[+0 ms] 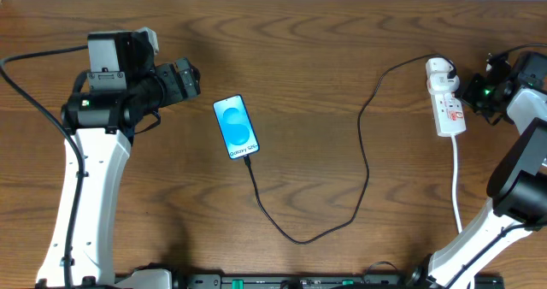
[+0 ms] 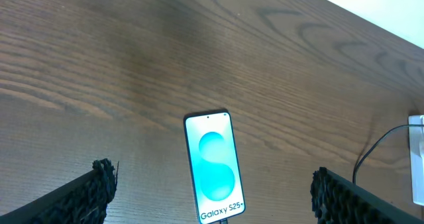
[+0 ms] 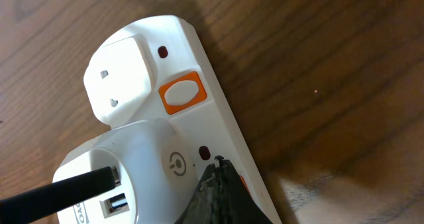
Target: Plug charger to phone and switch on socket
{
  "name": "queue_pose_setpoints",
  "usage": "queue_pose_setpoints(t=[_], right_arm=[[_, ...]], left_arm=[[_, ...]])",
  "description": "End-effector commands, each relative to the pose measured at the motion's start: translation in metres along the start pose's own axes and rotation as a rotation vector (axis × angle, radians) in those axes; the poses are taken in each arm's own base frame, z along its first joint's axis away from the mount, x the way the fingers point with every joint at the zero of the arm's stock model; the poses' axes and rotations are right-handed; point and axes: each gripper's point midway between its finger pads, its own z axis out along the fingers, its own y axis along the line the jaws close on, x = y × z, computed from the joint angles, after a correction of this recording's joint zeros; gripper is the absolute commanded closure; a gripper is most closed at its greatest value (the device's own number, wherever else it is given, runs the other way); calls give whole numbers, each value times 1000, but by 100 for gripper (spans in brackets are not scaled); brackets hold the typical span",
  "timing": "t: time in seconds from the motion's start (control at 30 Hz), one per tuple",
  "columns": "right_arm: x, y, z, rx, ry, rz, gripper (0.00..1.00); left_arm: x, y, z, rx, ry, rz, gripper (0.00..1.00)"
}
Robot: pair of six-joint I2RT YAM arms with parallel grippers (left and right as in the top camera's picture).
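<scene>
Right wrist view: right hand (image 3: 217,177), closed to one point and holding nothing, meets the socket (image 3: 215,124) at its half-hidden orange switch (image 3: 240,181), bottom centre.

1. On the table (image 1: 342,32): shows dark brown, streaked with wavy wood grain.
2. On the phone (image 1: 235,126): glows bright blue on the screen, with a deeper blue S shape and black lettering inside a black rim.
3. On the charger (image 1: 365,156): runs plain black along its length.
4. On the socket (image 1: 451,118): looks white, with orange-red switches, dark red dots beside them and a grey power symbol.
5. On the left arm (image 1: 85,186) and right arm (image 1: 523,161): mixes white shells with black joints, each with a small green light.
</scene>
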Motion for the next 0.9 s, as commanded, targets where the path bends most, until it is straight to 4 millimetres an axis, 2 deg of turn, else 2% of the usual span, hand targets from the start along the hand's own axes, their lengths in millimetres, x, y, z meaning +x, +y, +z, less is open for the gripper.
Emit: queue_pose_setpoints(t=[0.0, 0.87], right_arm=[[43, 62, 21, -179, 145, -34, 99], [71, 74, 21, -188, 254, -7, 99]], left_arm=[[-3, 0, -2, -7, -11, 19, 4], [-3, 0, -2, -7, -11, 19, 5]])
